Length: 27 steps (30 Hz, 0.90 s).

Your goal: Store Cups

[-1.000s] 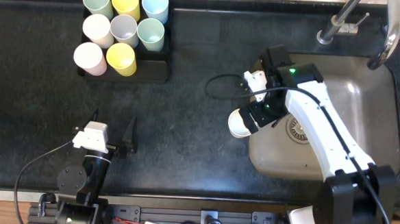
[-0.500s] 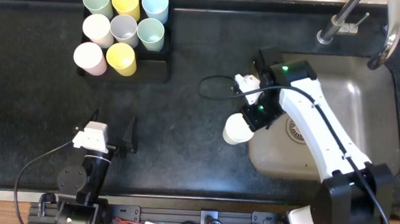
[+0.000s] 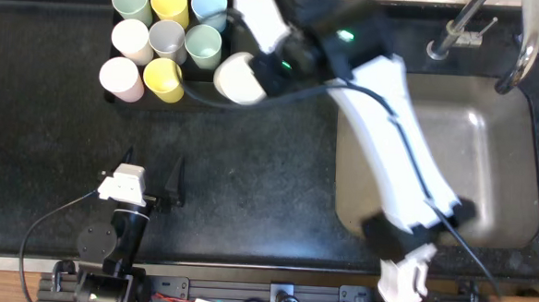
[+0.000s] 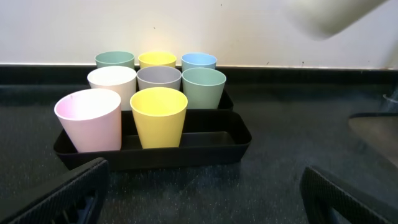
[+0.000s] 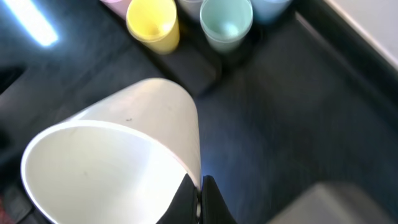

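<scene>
We judge this the carry step: our right gripper [image 5: 199,193] pinches the white cup [image 5: 118,155] by its rim near the tray [image 4: 186,155], whose empty front-right corner comes next. Left gripper [image 4: 204,180] fingers are spread.

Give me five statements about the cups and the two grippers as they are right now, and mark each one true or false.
1. The right gripper holds a white cup. True.
2. The tray holds nine cups. False: it holds eight, and the front corner place beside the front yellow cup is empty.
3. The left gripper is shut on a pink cup. False: it is open and empty, and that cup stands in the tray.
4. The held cup hangs over the sink. False: it is over the dark counter, close to the tray.
5. Two yellow cups stand in the tray. True.
</scene>
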Motion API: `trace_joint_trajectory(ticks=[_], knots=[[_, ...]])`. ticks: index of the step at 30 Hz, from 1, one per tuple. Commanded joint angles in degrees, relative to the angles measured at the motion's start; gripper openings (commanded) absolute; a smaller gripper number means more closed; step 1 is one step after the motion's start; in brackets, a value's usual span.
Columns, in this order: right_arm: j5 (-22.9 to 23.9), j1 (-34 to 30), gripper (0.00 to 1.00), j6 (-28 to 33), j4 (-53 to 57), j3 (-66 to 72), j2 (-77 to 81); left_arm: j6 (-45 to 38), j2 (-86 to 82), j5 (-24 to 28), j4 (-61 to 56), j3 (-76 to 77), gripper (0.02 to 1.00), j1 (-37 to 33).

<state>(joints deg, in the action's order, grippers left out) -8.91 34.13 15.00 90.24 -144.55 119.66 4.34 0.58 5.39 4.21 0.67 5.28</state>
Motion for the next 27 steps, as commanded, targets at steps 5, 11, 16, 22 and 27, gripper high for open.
trace_joint_trajectory(ticks=[5, 11, 16, 22, 27], knots=[[4.63, 3.1, 0.045, 0.28, -2.64, -9.68, 13.03, 0.46, -0.46, 0.11, -0.09, -0.22, 0.998, 0.22], [5.11, 3.45, 0.045, 1.33, -4.94, -9.66, 15.63, 0.46, -0.46, 0.11, -0.09, -0.22, 0.998, 0.22], [4.26, 3.58, 0.045, 3.23, -4.66, -9.64, 17.97, 0.46, -0.46, 0.11, -0.09, -0.22, 0.998, 0.22], [4.28, 3.8, 0.045, 3.28, -4.79, -9.62, 20.57, 0.46, -0.46, 0.11, -0.09, -0.22, 0.998, 0.22], [4.0, 4.17, 0.045, 3.43, -5.01, -9.57, 22.05, 0.46, -0.46, 0.11, -0.09, -0.22, 0.998, 0.22]])
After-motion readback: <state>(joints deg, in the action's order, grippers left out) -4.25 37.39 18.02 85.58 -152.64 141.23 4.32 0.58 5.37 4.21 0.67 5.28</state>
